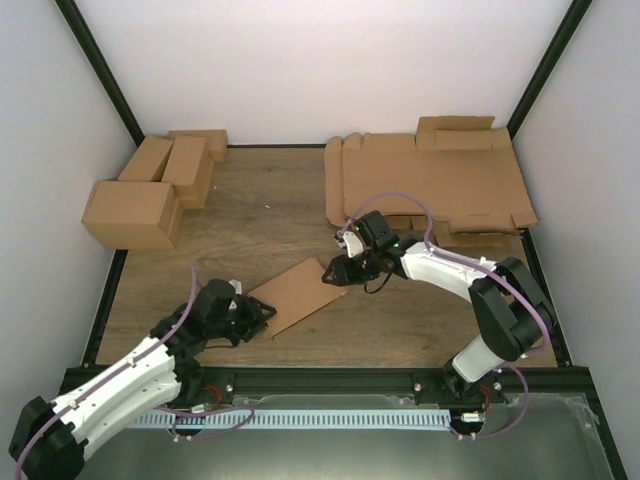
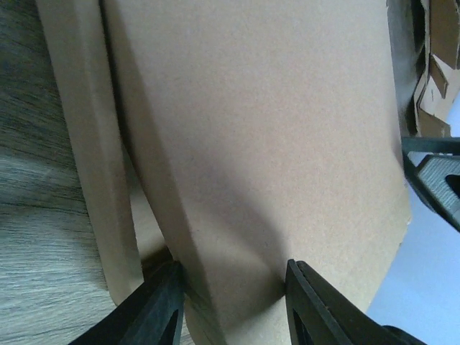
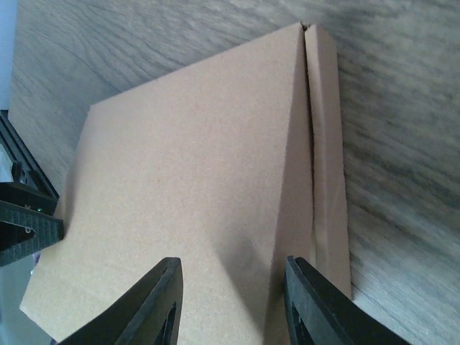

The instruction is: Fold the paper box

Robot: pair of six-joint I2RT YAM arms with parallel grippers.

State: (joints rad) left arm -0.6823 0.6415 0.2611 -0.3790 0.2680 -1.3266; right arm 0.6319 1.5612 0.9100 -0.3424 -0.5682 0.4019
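The paper box (image 1: 297, 293) lies flat and slanted in the middle of the surface (image 1: 400, 320), between the two arms. The left end effector (image 1: 264, 317) is at its near corner and the right end effector (image 1: 332, 272) is at its far corner, so each arm has one end of the box. I think that is so one arm can stop it from sliding while the other closes the lid. In the left wrist view the two black fingers (image 2: 154, 320) stand partway apart, and a long raised crease of the box runs in between them. In the right wrist view the fingers (image 3: 305, 302) are also partway apart, and one of them sits next to the thin side flap (image 3: 327, 180), where a little slit shows. Brown card fills both gaps, but I cannot tell if the fingers squeeze it or only rest on top. The box looks nearly done, with its walls up and the lid over them. At the far left are some made-up boxes (image 1: 150, 195) and at the far right a pile of flat sheets (image 1: 440, 185). Both are well apart from the work, likely to leave room for folding.
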